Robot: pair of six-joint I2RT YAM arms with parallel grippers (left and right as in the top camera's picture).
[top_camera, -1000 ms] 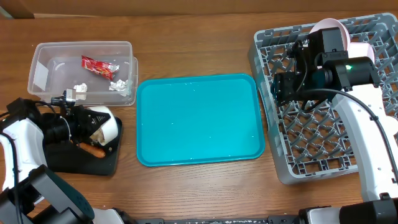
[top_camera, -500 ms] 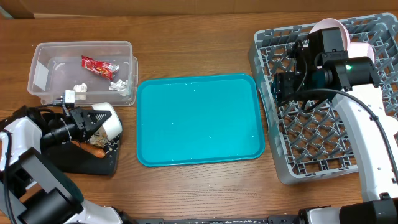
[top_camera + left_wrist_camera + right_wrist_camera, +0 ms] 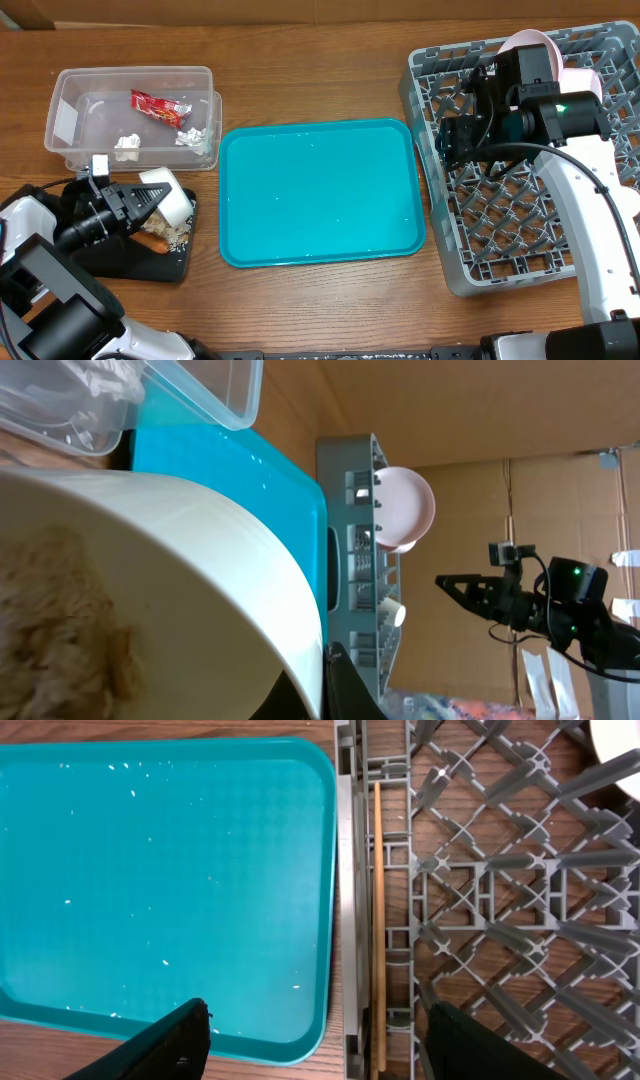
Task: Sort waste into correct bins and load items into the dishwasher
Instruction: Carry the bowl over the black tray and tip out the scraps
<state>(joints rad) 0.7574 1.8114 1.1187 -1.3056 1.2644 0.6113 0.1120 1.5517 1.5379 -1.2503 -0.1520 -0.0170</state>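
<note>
Seen from above, the left end effector [image 3: 148, 203] is clamped on the white bowl [image 3: 170, 193], which is tipped over the black tray [image 3: 120, 262]. Crumbs [image 3: 177, 234] and a carrot stick [image 3: 152, 242] lie on the tray. Only its wrist camera shows more crumbs inside the bowl and a cup [image 3: 398, 615] in the rack [image 3: 352, 510]. The right wrist view shows the right end effector [image 3: 318, 1040] spread wide over chopsticks [image 3: 379, 920] in the rack.

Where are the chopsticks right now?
In the right wrist view, the chopsticks lie flat inside the grey dish rack, along the wall nearest the teal tray.
</note>
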